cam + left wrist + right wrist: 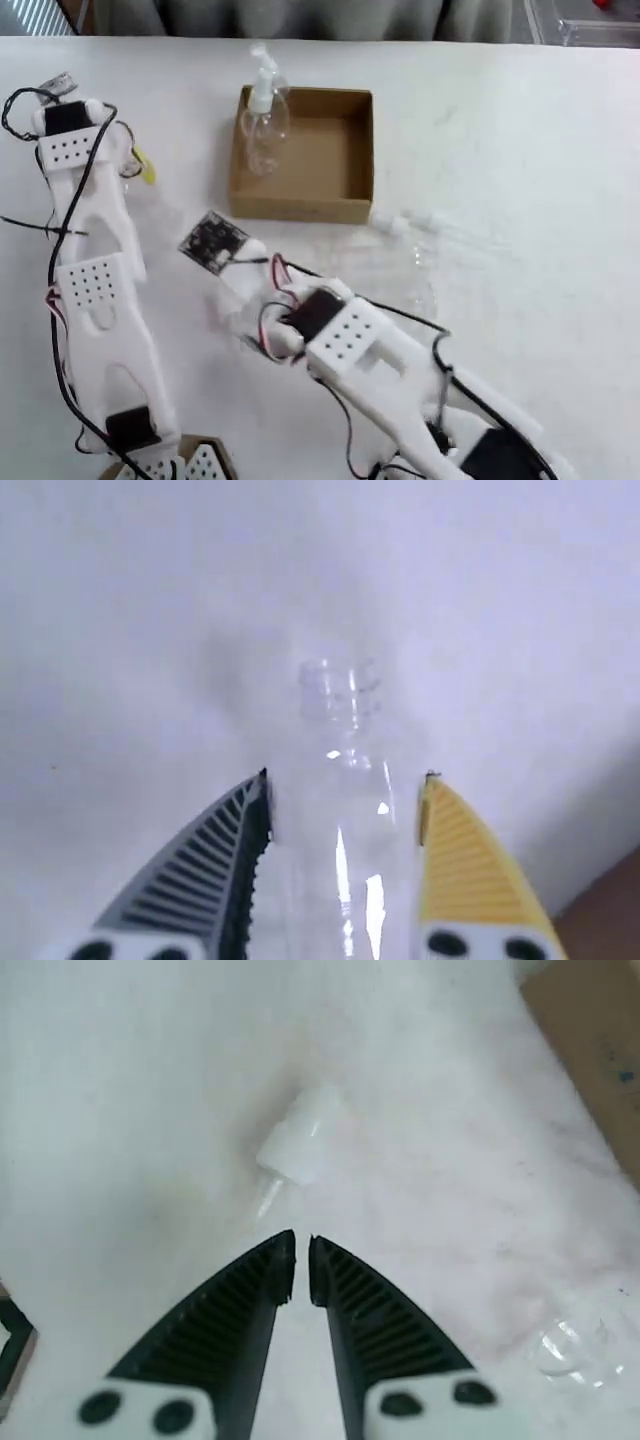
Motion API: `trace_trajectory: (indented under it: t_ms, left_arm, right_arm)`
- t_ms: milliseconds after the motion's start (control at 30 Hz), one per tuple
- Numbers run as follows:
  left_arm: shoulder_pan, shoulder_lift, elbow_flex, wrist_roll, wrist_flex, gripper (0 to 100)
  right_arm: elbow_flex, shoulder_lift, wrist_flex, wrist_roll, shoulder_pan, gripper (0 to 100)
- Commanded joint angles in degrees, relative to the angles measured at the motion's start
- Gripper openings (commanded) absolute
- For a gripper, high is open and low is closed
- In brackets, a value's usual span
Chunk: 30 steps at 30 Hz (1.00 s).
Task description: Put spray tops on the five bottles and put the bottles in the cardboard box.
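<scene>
An uncapped bottle (340,695) was held by the left gripper (345,780) well to one side of the cardboard box (300,205). Its clear body was clasped between the grey and yellow fingers (465,860) and its threaded neck projected beyond them, an arrangement judged to keep the mouth free for a spray top to be fitted. The right gripper (301,1250) was poised low over the white worktop (520,150) in front of the box, with its black fingers drawn almost together and nothing caught between them. A loose spray top (295,1150) was seen lying on its side just ahead of those fingertips, its thin dip tube pointed back toward them. The fingers were judged to need opening before that top could be picked up and carried across to the waiting neck. One capped bottle (265,125) had been stood inside the box against its far wall, nozzle upward, so one of the five was taken as finished. Spare spray tops (392,222) were laid out on the worktop just beside the box's near corner, on the side away from the left gripper, where they were thought to be within easy reach of the right arm. Whether the held bottle was squeezed firmly or only lightly could not be told.
</scene>
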Motion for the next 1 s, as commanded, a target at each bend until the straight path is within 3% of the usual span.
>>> trace_trajectory:
  t_ms: [0,167,267,533,967]
  left_arm:
    - [-0.04,-6.64,3.52,-2.37,0.70,2]
    - [0.04,-15.34,15.65,-3.43,0.62,2]
    - [0.92,-19.91,21.19,-4.40,0.35,2]
    - [2.51,-21.93,23.82,-4.48,-0.09,2]
    - [2.24,-21.93,24.00,-4.48,0.00,2]
  right_arm:
    - [-7.56,4.26,-1.01,-3.60,-0.40,2.2]
    - [-12.66,11.12,-0.57,-7.65,-0.48,11.2]
    - [-14.77,14.11,-0.66,-10.11,-0.48,11.7]
    - [-18.90,22.73,-1.45,-12.31,-3.56,23.3]
    - [-29.27,37.85,0.57,-12.13,-3.82,18.8]
